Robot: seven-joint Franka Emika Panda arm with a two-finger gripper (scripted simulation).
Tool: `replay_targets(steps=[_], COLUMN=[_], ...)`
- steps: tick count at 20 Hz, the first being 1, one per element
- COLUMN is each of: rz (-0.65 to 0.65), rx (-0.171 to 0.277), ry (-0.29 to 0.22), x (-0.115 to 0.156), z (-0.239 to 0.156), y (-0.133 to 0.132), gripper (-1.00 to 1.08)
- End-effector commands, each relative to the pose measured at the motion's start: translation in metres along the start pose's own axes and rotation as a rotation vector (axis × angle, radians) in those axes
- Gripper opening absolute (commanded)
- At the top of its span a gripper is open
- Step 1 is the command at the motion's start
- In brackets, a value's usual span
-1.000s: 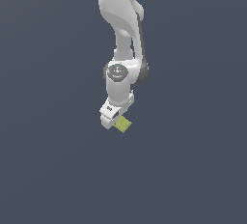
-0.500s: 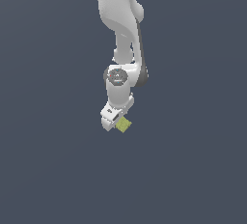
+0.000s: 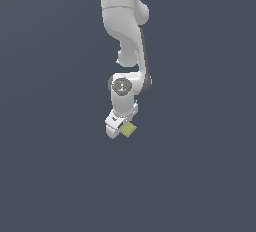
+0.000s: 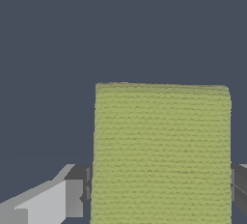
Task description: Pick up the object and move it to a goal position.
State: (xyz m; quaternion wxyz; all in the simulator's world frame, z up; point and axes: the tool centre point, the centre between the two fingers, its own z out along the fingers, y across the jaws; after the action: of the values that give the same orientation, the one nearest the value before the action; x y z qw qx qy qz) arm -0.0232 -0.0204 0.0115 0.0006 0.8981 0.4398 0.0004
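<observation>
Slate-grey backdrop, grid-textured yellow-green block (image 4: 161,153) between fingers (image 4: 72,196)

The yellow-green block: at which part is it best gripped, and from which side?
Grip the yellow-green block on its two flat opposite side faces, coming straight along the gripper axis. The wrist view shows fingers flanking those parallel faces, apparently the grip being lined up now.

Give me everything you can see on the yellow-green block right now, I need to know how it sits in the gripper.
The yellow-green block is a small cube-like piece with a faint woven grid texture, matte and evenly coloured, no marks or damage visible. In the wrist view it fills the space between the gripper fingers, which are not yet closed on its two opposite sides. In the exterior view it pokes out beside the white gripper, turned at an angle. Nothing else is seen beside it.
</observation>
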Motion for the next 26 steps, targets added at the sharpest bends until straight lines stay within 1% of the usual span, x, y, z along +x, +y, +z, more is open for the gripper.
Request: replay_targets(steps=[1,11,15,20,26], rz=[-0.001,0.000,0.000,0.000,-0.001], rx=[0.001,-0.001,-0.001,-0.001,0.000], ry=[0.000,0.001,0.001,0.001,0.000], x=[0.000,0.000,0.007,0.027,0.065], z=[0.002,0.000,-0.008,-0.030,-0.073], y=[-0.001,0.001,-0.001,-0.007,-0.018], gripper=[-1.00,-1.00,-1.00,-1.00,-1.00])
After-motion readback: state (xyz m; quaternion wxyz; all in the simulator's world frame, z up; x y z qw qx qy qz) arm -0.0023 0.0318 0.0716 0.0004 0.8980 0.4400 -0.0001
